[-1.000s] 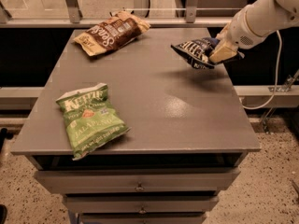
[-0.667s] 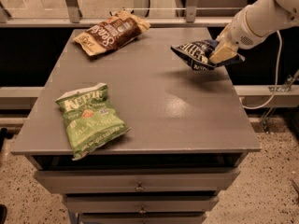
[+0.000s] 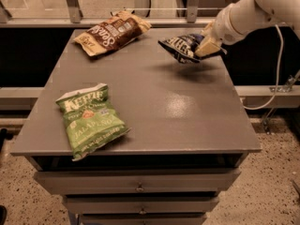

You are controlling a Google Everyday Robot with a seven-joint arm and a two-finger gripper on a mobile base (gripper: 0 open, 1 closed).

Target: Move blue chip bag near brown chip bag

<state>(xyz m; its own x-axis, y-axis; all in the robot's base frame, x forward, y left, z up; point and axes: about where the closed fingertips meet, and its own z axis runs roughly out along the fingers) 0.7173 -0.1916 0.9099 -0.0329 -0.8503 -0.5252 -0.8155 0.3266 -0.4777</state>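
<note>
- Grey metal drawer table [image 3: 187,111]: task unfinished.
- Crinkly tan-edged brown chip bag [image 3: 112,34]: flat, upper left of frame.
- Crinkly navy blue chip bag [image 3: 179,46]: lifted off the tabletop, upper right, well apart from the brown chip bag.
- Tan two-finger gripper [image 3: 205,47]: clamped on its right edge; leftward carry and set-down remain.

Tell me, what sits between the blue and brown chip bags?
Only bare tabletop, in the camera view; the gripper holds the blue chip bag aloft near its far edge.

The arm [image 3: 253,11] is cut off by the top right edge; the gripper [image 3: 200,50], above the far right of the table [image 3: 154,107], is partly hidden by the clamped blue chip bag [image 3: 179,45].
</note>
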